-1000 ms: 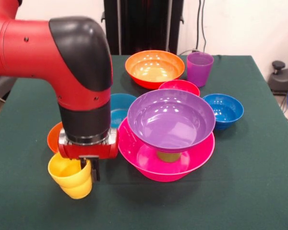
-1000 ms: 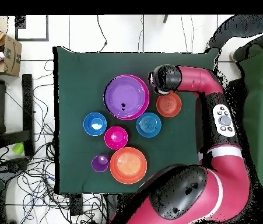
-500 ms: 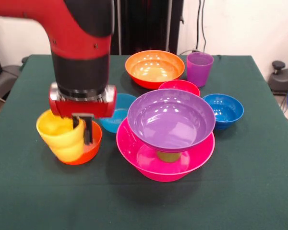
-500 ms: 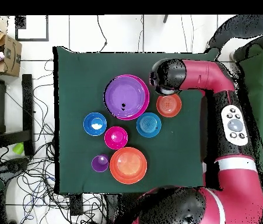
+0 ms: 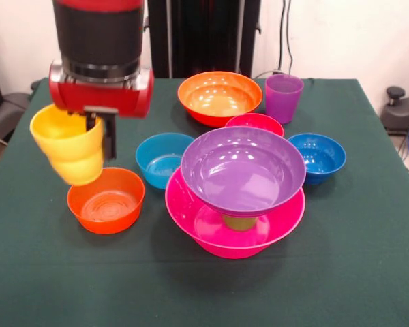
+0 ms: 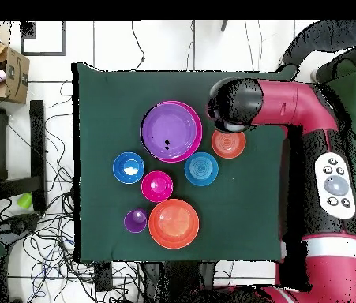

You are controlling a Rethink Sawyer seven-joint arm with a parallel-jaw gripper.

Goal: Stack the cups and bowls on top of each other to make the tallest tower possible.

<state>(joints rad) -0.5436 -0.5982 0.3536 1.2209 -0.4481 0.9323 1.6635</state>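
My gripper [image 5: 99,135] is shut on the rim of the yellow cup [image 5: 68,146] and holds it, tilted, in the air above and just left of the small orange bowl [image 5: 105,201]. The tower stands to the right: the big purple bowl [image 5: 243,170] rests on the lime green cup [image 5: 238,223], which stands in the big pink bowl [image 5: 273,225]. In the overhead view the arm's wrist [image 6: 234,102] hides the gripper and the yellow cup, next to the purple bowl [image 6: 171,131] and the small orange bowl [image 6: 229,143].
The light blue bowl [image 5: 160,160] sits between the small orange bowl and the tower. Behind the tower are the red bowl [image 5: 254,122], the dark blue bowl [image 5: 318,157], the big orange bowl [image 5: 219,97] and the purple cup [image 5: 283,97].
The gripper has lifted the yellow cup from table level in front of the small orange bowl to well above it. The bowls and the tower have not moved.
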